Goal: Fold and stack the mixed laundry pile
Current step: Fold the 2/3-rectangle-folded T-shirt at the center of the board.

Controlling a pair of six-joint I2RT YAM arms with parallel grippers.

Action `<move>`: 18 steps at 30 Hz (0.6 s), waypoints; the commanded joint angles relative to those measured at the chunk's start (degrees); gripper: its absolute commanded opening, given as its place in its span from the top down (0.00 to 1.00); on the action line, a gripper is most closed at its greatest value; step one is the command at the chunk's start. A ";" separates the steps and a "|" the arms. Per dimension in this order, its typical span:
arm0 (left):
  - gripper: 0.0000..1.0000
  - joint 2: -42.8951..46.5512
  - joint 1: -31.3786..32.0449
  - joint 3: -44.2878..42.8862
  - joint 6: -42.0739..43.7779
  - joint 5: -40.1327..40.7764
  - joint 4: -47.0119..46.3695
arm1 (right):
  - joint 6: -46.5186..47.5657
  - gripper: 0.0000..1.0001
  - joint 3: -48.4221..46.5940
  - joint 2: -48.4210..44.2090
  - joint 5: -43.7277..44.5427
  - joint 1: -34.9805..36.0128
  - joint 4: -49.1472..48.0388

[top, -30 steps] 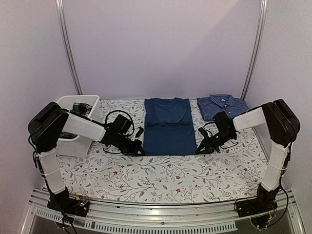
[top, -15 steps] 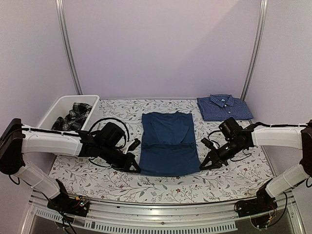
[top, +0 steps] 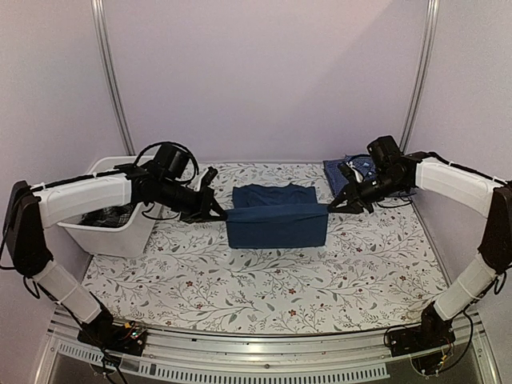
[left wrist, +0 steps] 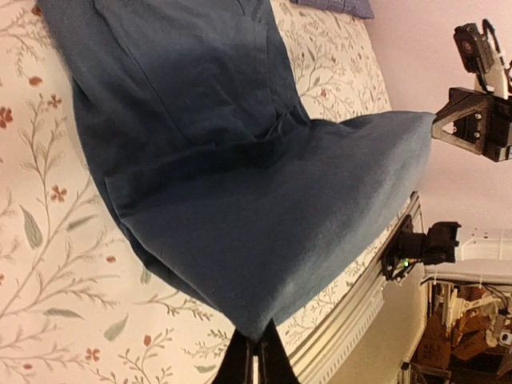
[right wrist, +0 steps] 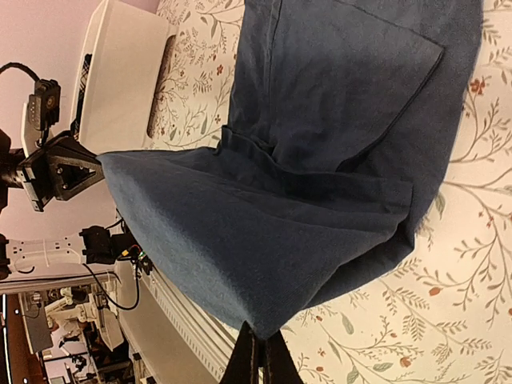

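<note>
The dark blue T-shirt (top: 277, 220) hangs stretched between both grippers above the floral tablecloth (top: 264, 288), its near half lifted while the far half lies flat. My left gripper (top: 222, 214) is shut on its left corner (left wrist: 254, 324). My right gripper (top: 331, 207) is shut on the right corner (right wrist: 260, 328). The folded blue-and-white check shirt (top: 362, 166) lies at the back right, partly hidden by the right arm. A black-and-white plaid piece (top: 112, 214) shows in the white tub (top: 112, 232), mostly hidden by the left arm.
The white tub stands at the back left of the table. Metal posts (top: 112, 80) rise at the back corners against the wall. A metal rail (top: 264, 352) runs along the near table edge.
Both grippers have risen and moved toward the back, lifting the T-shirt's near edge off the cloth and carrying it over the far half.
</note>
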State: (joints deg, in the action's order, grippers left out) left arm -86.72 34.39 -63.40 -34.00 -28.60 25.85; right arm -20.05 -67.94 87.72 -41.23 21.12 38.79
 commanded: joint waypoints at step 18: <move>1.00 -47.82 -13.85 -44.36 3.01 -2.42 -4.65 | 3.30 1.00 -45.75 49.00 7.58 -6.73 -5.25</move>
State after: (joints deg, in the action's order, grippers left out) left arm -127.44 21.69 -102.59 -30.13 -29.69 23.88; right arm -17.08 -109.91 129.40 -35.97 15.46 35.38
